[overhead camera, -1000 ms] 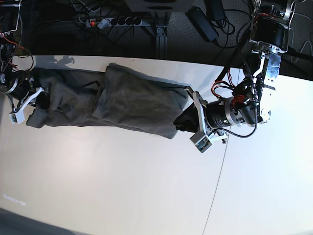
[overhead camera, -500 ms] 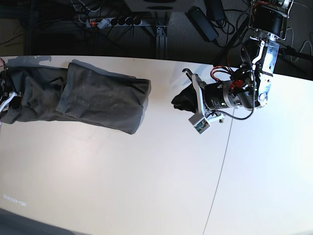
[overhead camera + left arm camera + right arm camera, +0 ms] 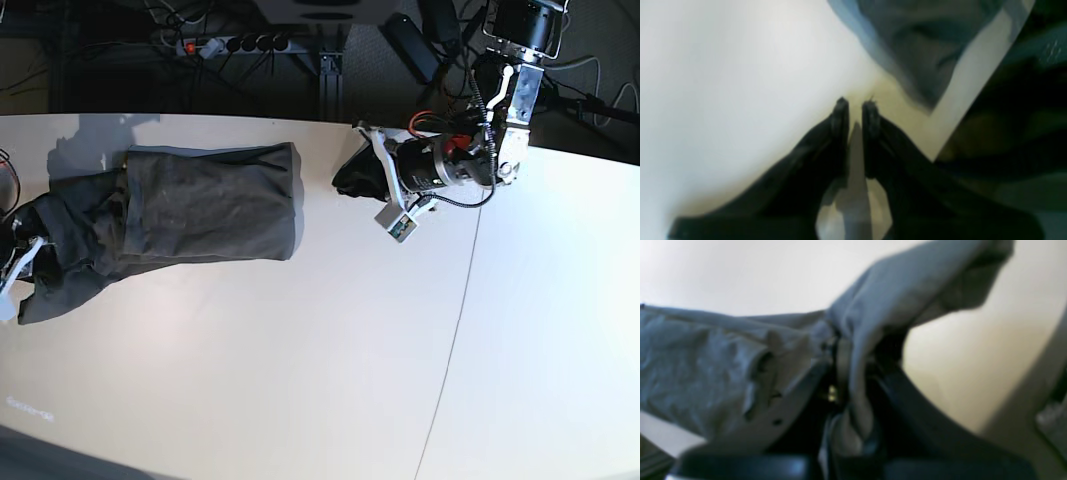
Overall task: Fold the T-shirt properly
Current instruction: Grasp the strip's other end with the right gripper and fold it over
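A: Base view's decently sharp, evenly lit from above. The white table [image 3: 300,360] is bright, the background past it really dim, and straight edges bow near the corners.

B: Both wrist views are soft and blurry, close parts totally out of focus, with a yellowish cast.

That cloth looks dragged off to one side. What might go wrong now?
The T-shirt lies near the table edge, bunched around the right gripper, which is clamped on its fabric; more pulling could slide it off or crumple the fold. The left gripper is empty and apart, so nothing steadies the other end.
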### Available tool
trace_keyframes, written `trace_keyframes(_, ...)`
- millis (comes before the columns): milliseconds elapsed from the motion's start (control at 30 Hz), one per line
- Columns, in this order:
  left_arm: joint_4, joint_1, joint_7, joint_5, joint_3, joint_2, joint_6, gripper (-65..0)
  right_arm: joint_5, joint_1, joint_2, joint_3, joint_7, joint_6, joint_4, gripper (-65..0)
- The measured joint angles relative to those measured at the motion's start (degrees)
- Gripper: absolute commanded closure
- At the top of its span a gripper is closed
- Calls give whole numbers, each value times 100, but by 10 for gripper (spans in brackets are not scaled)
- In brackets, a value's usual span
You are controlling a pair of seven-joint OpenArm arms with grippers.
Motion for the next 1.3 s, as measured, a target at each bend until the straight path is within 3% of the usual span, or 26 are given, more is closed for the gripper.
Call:
trace_keyframes(233, -529, -59, -190, -188, -20, 407, -44, -89, -24, -17, 7, -614, -46, 0, 1014, 0)
trace_keyframes(600, -911, -122, -306, 229, -31, 1021, -149, -89, -70, -116, -39, -1311, -118, 0, 2367, 0)
trace_keyframes(800, -929, -120, -273, 315, -31, 1158, -151, -89, -76, -603, -129, -1357, -127, 0, 2826, 0)
trace_keyframes(1033, -933, -120, -273, 332, -20, 1174, -151, -89, -179, -1141, -481, -1390, -105, 0, 3163, 0)
trace_keyframes(1300, -933, -122, -247, 341, -20, 1207, -151, -89, -922, -1154, -573, -2041, 90, 0, 3171, 0)
